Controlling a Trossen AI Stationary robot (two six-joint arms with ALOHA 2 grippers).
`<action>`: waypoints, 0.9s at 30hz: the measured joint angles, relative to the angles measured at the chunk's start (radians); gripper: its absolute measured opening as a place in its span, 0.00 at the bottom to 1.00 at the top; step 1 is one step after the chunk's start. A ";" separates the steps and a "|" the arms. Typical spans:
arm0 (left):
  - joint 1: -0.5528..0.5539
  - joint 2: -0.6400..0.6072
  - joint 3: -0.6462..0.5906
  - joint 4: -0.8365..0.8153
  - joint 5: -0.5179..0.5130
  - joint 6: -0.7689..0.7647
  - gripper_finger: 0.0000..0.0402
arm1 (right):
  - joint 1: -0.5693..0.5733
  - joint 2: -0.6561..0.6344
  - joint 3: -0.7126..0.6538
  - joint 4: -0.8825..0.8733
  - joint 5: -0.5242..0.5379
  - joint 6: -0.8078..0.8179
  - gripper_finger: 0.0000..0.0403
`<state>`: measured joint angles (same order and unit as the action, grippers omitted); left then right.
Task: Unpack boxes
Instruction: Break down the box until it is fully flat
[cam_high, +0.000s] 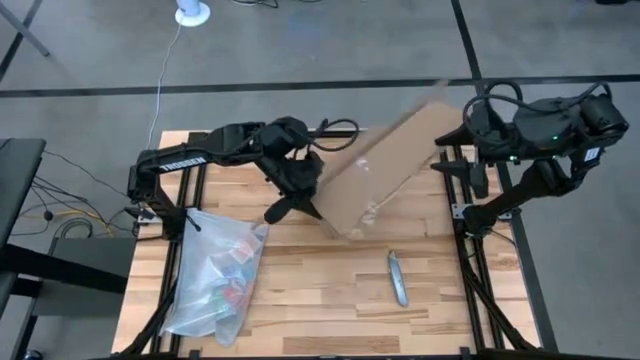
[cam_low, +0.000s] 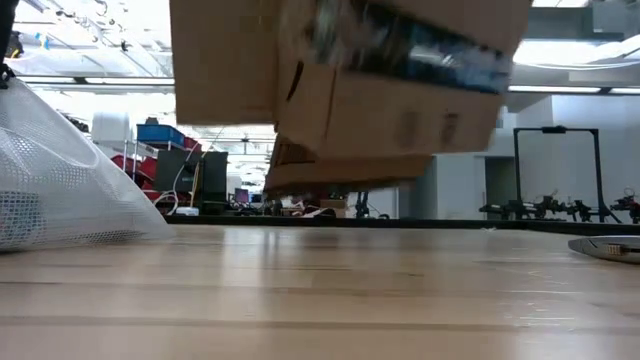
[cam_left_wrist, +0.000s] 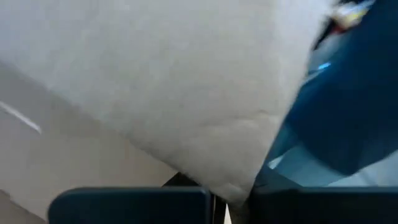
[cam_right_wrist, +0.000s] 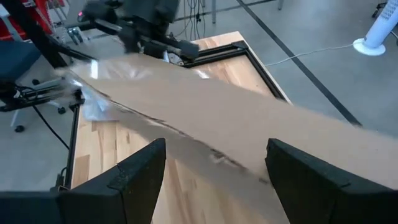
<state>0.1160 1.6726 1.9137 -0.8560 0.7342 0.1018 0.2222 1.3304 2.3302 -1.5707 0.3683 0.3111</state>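
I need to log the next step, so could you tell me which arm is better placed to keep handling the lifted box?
Probably the left: the left gripper is against the cardboard box, which is off the table. The right gripper sits open at its far end.

Matt brown cardboard box (cam_high: 385, 165), clear glossy plastic bag (cam_high: 215, 280), smooth pale wood-plank table (cam_high: 320, 300).

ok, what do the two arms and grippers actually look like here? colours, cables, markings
Both arms are black, jointed, tubular links. The left arm carries white lettering along its link and a black cable looping near the wrist; its gripper is dark. The right arm has black cables arching over its top and a small green light. The right gripper has two wide, flat, matte-black fingers.
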 joint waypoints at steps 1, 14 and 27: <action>-0.004 0.000 0.000 0.044 0.044 -0.027 0.00 | 0.000 -0.004 0.000 0.000 0.000 -0.001 0.65; -0.051 -0.002 -0.036 0.481 0.183 -0.222 0.00 | 0.099 -0.021 0.000 0.000 -0.002 -0.058 0.65; 0.053 -0.004 -0.229 0.917 0.327 -0.475 0.00 | 0.302 0.091 0.000 0.004 0.238 -0.128 0.65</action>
<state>0.1691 1.6684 1.6846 0.0614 1.0613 -0.3732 0.5244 1.4211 2.3306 -1.5664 0.6059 0.1835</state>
